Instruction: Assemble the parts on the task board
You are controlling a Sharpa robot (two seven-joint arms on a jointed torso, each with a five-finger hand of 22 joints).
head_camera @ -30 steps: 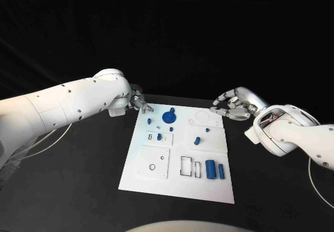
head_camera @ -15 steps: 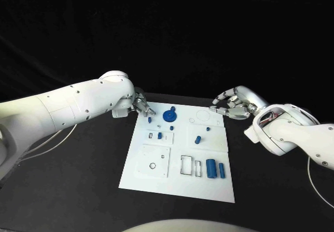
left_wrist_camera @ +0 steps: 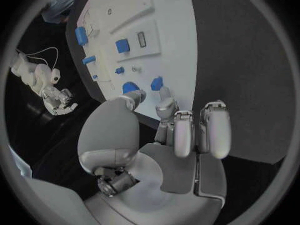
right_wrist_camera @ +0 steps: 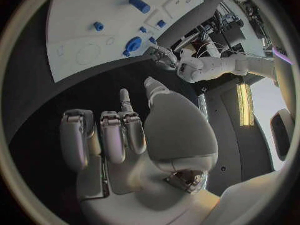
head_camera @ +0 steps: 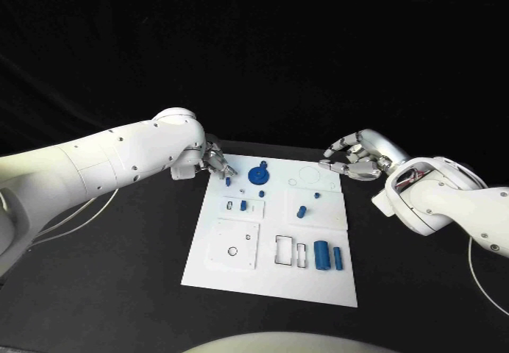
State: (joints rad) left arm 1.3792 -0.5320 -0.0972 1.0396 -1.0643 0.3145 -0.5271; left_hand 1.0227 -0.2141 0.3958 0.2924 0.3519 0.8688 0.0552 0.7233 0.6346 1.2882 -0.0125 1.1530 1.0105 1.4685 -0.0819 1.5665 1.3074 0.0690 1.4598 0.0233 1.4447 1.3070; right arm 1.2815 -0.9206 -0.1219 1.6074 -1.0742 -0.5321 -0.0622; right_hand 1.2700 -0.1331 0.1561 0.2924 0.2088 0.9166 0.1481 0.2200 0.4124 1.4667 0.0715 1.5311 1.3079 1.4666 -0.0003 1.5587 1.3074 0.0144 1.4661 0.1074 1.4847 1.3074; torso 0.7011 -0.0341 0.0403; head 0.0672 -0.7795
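Observation:
The white task board point(head_camera: 239, 272) lies in the middle of the black table. A blue gear point(head_camera: 258, 176) sits near its far edge. A small blue part point(head_camera: 229, 179) lies at the far left corner. My left hand point(head_camera: 215, 163) hovers just over that corner, fingertips close to the small part point(left_wrist_camera: 156, 83), fingers apart, holding nothing. The gear point(left_wrist_camera: 129, 87) shows beyond the thumb. My right hand point(head_camera: 355, 160) hangs off the far right corner of the board, fingers loosely bent and nothing in them. Two blue cylinders point(head_camera: 329, 258) lie near the right front.
More small blue parts point(head_camera: 300, 213) sit mid-board, with a raised white plate point(head_camera: 233, 246) at front left and rectangular slots point(head_camera: 286, 251) beside it. Black tabletop point(head_camera: 127, 250) runs round the board on all sides.
My left arm has turned and its hand has edged slightly toward the board's corner. The small blue part and the right hand have stayed put.

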